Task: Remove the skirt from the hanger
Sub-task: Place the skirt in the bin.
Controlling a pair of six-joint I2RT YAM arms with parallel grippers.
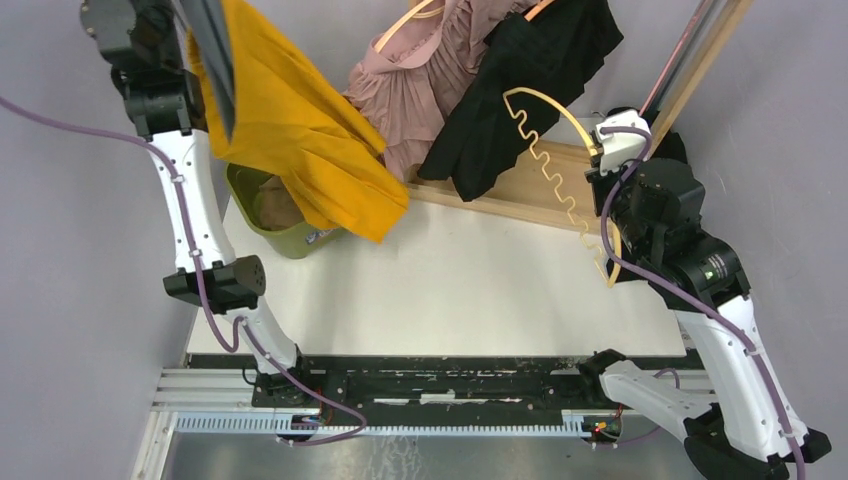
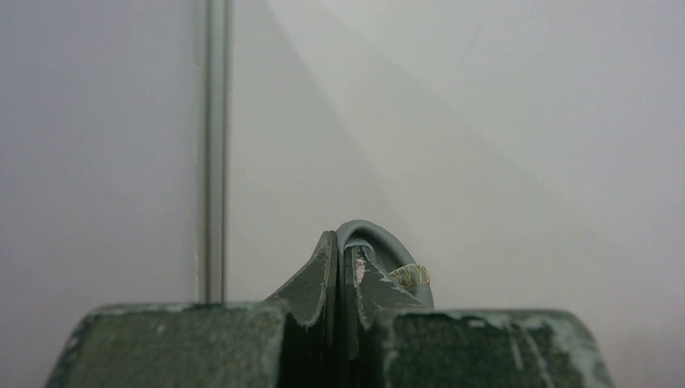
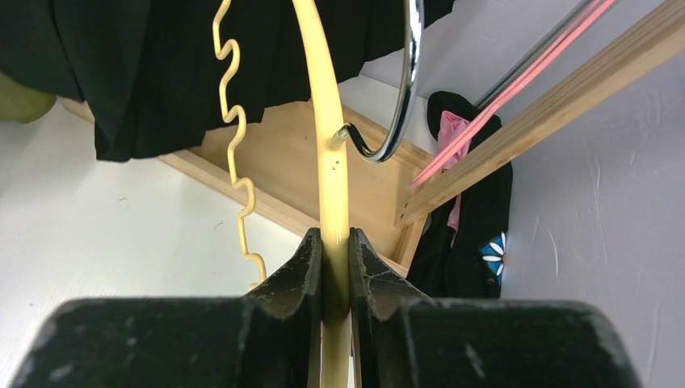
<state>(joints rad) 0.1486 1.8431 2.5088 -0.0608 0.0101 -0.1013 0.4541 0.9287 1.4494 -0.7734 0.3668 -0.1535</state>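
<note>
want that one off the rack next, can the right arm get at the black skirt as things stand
Probably not yet. The black skirt hangs close by, but the right end effector is shut on the cream hanger, so it looks to have no free grip until that hanger is put down.

Two robot arms in white shells, left arm (image 1: 190, 200) and right arm (image 1: 740, 370), boxy black joint housings (image 1: 215, 283), purple cables (image 1: 183, 205) running along each, small green light (image 1: 712, 268) on the right forearm, left gripper (image 2: 342, 259) scuffed, chipped, dark grey-green.
</note>
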